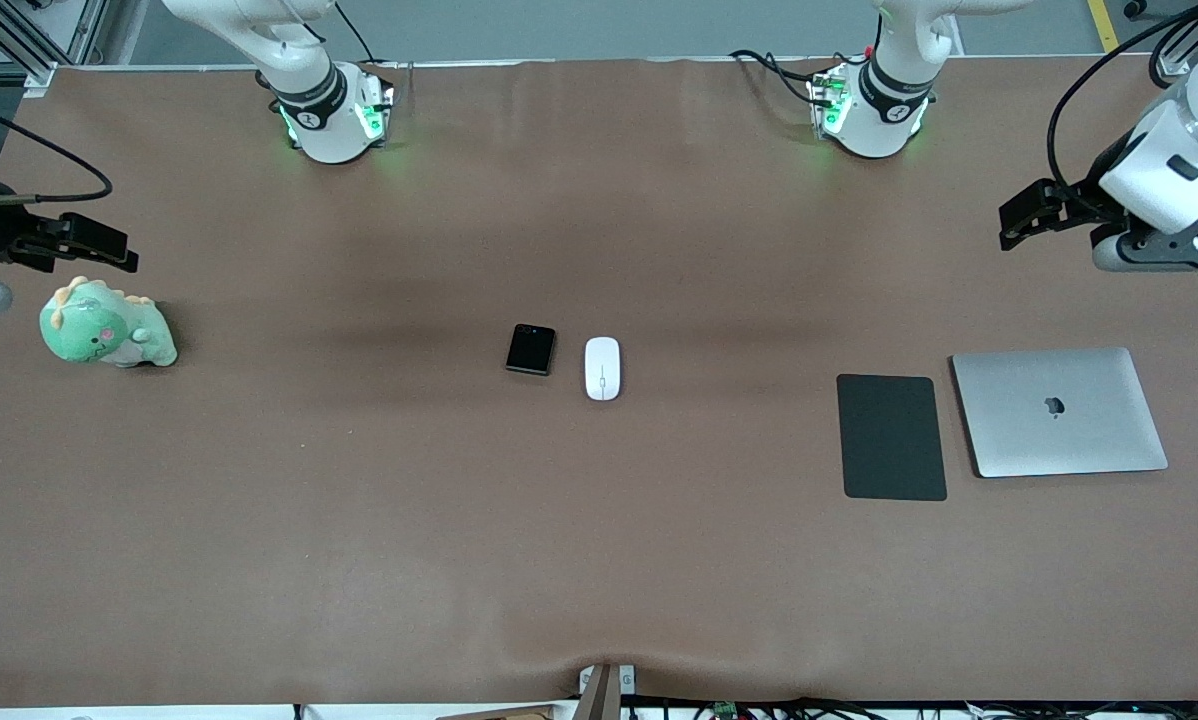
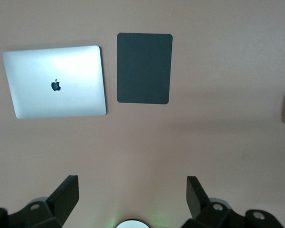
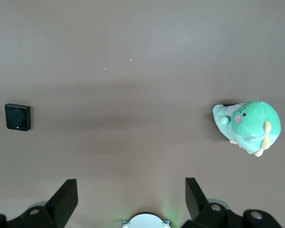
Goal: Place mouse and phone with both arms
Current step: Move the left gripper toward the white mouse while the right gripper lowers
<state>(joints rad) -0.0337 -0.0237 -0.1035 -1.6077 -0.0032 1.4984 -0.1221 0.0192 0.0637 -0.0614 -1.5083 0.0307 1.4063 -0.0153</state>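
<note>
1. Opening step: the glossy black folded phone and the white oval mouse lie side by side at mid-table, untouched.
2. The left gripper hangs near the grey laptop and dark mat, the right gripper near the green plush dinosaur; both have fingers spread, holding nothing.
3. Next, likely: each arm reaches inward, the left for the mouse, the right for the phone.

Phone glossy black; mouse smooth white plastic; laptop matt metal; toy plush.
</note>
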